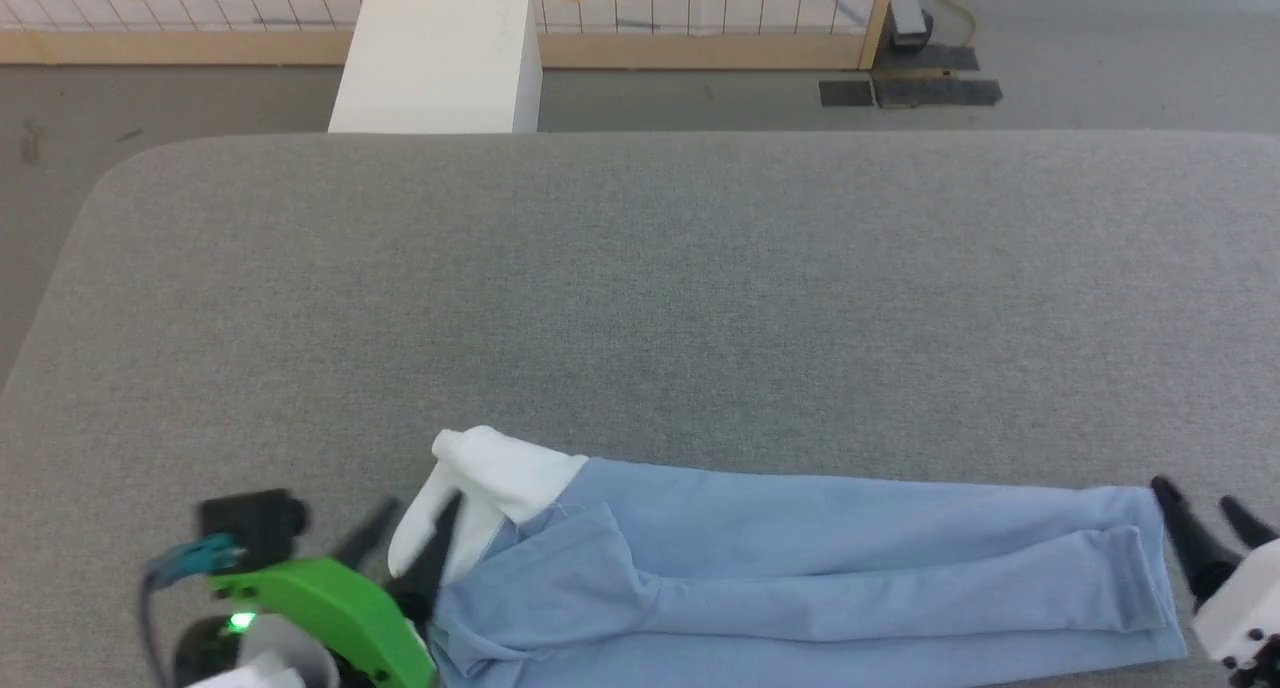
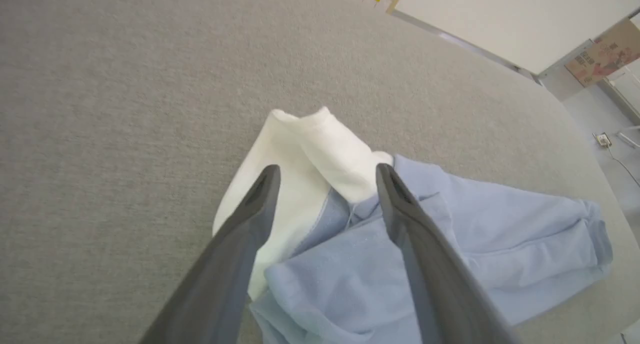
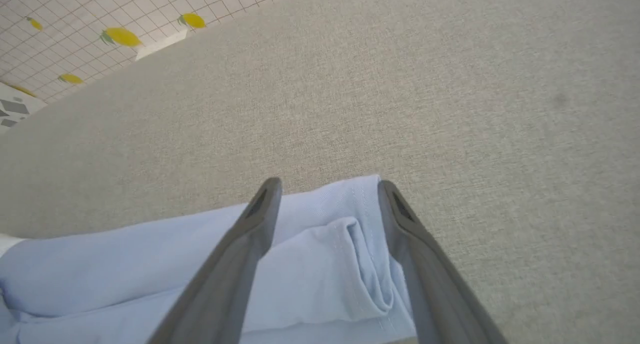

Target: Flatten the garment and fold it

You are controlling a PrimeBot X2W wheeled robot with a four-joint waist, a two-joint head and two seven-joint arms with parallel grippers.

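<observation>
Head view: your polo shirt [image 1: 800, 558] lies along the near edge of the table [image 1: 640, 298]; left gripper [image 1: 422, 508] gapes wide at its collar [image 1: 500, 478], right gripper [image 1: 1195, 495] wide at the other end.

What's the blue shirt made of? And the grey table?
The shirt looks like soft, matte knit cloth, maybe cotton: it creases and has stitched hems. The grey table seems covered in matte woven fabric, judging by its fine speckled texture.

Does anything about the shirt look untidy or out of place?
The garment lies bunched in a narrow strip along the near edge of the table, its white collar crumpled at the left end and its hem doubled over at the right.
</observation>
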